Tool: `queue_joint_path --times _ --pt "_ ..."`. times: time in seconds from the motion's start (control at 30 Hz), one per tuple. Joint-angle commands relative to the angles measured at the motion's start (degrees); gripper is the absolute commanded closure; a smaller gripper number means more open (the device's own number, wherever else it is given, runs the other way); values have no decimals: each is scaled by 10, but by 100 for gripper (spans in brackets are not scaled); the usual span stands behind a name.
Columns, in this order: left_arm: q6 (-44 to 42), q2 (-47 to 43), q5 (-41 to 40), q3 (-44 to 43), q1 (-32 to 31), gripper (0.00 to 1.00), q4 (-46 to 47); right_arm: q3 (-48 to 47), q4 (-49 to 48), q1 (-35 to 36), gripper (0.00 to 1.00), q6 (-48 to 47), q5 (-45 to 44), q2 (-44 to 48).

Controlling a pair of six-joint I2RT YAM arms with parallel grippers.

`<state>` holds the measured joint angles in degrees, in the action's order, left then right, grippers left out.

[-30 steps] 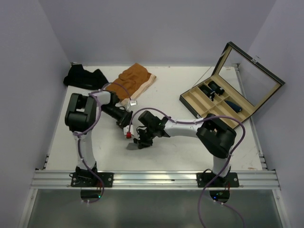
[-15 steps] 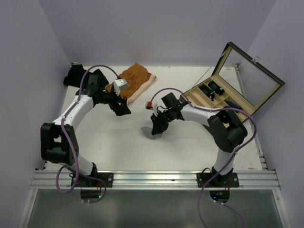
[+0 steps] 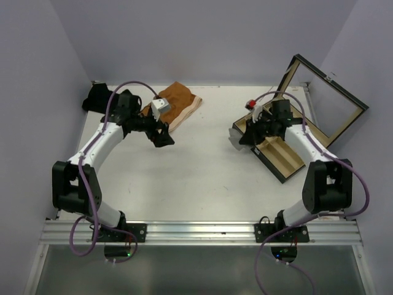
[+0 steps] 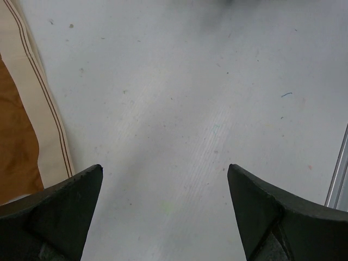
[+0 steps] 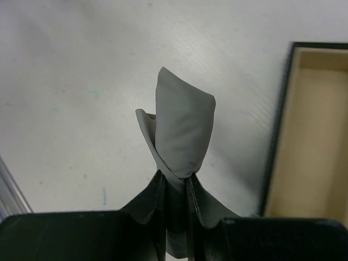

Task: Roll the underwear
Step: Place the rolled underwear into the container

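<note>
Right wrist view: right jaws pinch the rolled grey briefs (image 5: 182, 130) beside the wooden box (image 5: 310, 136); next, lower them into a compartment. Left jaws spread.

The small light grey brief (image 5: 182, 128) is soft, smooth, matt cloth. At eleven o'clock, the rust-orange brief (image 3: 177, 101) looks like coarser matt cloth, and its cream striped waistband (image 4: 38, 109) is smoother. The white table (image 4: 217, 98) is matt and finely ribbed. At two o'clock, the open compartment box (image 3: 285, 157) shows pale matt wood. The left gripper (image 4: 165, 174) has matt black plastic fingers (image 4: 60, 209).
</note>
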<state>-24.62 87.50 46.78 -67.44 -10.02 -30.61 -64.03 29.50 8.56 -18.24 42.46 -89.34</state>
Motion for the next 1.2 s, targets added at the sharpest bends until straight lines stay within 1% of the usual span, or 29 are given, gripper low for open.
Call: queue_joint_path --times 0.0,0.07,0.1,0.17,0.2,0.23,0.37,0.5,0.53,0.63,0.73,0.87,0.93,1.03,1.17 --pt "4 6 -7 -39 -8 0 16 -29 64 -83 100 -76 -48 51" --pt "9 10 -6 -42 -11 0 20 -44 80 -130 100 -120 -70 58" --pt "12 12 -6 -42 -13 0 26 -50 86 -167 100 -135 -81 59" --pt "13 15 -4 -39 -17 0 28 -71 105 -201 100 -180 -92 58" --pt "14 15 -4 -38 -18 0 31 -76 106 -230 100 -195 -103 57" --pt "17 15 -5 -32 -19 0 34 -82 102 -245 100 -229 -124 55" --pt "24 14 -5 -17 -23 0 46 -97 65 -310 100 -282 -171 38" --pt "29 14 -6 -3 -23 0 58 -91 8 -319 100 -334 -224 29" --pt "30 13 -7 -1 -23 0 59 -75 -38 -319 100 -344 -236 29" --pt "34 9 -12 16 -23 0 68 -49 -107 -319 100 -376 -278 25" --pt "34 5 -18 24 -23 0 72 -20 -154 -318 100 -411 -287 22" --pt "34 7 -22 28 -23 0 71 42 -217 -307 100 -442 -305 15" --pt "34 7 -25 29 -23 0 68 60 -225 -300 100 -451 -304 11" --pt "28 5 -30 31 -23 0 61 93 -212 -293 100 -455 -298 9" --pt "19 -4 -35 40 -23 0 53 137 -209 -290 100 -460 -294 35"
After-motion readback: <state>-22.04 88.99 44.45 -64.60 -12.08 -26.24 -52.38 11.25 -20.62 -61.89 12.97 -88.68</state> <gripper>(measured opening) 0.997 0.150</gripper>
